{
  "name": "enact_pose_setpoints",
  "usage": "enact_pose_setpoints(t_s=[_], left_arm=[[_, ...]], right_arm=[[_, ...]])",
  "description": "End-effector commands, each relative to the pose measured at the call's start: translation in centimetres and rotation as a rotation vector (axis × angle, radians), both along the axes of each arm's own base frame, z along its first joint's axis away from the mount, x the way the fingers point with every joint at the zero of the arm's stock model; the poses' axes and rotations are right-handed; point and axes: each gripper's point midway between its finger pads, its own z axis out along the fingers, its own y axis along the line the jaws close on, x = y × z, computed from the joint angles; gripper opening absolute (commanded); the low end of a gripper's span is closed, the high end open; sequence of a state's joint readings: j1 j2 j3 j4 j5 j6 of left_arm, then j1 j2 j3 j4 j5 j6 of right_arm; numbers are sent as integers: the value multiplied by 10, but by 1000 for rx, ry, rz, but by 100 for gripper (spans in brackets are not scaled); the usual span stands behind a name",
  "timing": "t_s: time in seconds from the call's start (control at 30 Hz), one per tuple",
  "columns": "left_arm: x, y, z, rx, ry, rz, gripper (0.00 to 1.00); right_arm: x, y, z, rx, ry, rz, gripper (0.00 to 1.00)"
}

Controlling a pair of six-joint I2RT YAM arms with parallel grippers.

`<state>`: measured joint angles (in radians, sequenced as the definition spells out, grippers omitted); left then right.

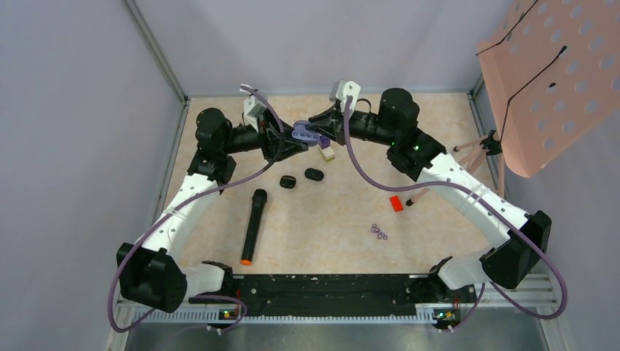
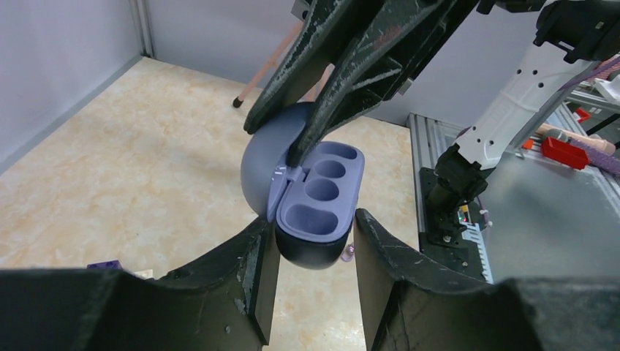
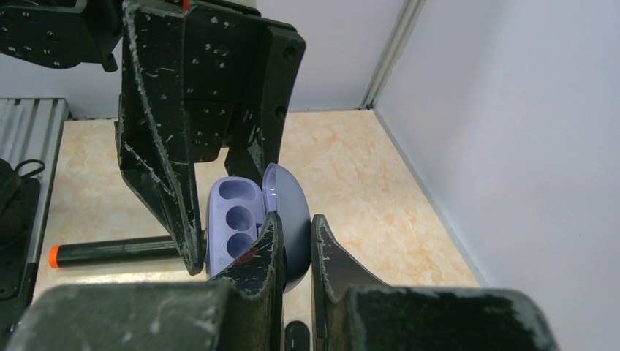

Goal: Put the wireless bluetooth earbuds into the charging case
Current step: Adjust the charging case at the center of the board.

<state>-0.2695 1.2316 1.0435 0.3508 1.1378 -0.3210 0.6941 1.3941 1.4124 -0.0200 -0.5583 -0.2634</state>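
A beige, marbled tabletop (image 1: 439, 146) fills the middle of the overhead view. Plain lavender-grey walls enclose it: a back wall (image 1: 329, 44) at 12 o'clock, a left wall (image 1: 66, 146) at 9 o'clock and a right wall (image 1: 585, 241) at 3 o'clock. A slim metal post (image 1: 157, 51) runs up the corner at 11 o'clock. At 2 o'clock a pink perforated panel (image 1: 563, 80) leans on a small tripod (image 1: 496, 139). A ridged metal rail (image 1: 526, 296) spans 6 o'clock. The light is soft and even.
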Motion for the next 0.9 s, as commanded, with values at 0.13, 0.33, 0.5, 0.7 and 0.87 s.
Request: enact_pose_setpoints(t_s=[0.13, 0.33, 0.5, 0.7, 0.87], left_arm=[[-3, -4, 19, -40, 15, -34, 45], [-3, -5, 18, -39, 5, -41, 38], [-3, -5, 16, -39, -12, -44, 25], [2, -4, 11, -44, -33, -20, 0], [11, -5, 4, -58, -41, 12, 0]], right_arm=[[-14, -5, 26, 62, -167, 3, 0], [-12, -6, 28, 70, -159, -12, 0], [-10, -7, 26, 67, -156, -25, 0], [-8, -10, 30, 56, -116, -45, 24], [-20, -24, 46, 39, -69, -56, 40]])
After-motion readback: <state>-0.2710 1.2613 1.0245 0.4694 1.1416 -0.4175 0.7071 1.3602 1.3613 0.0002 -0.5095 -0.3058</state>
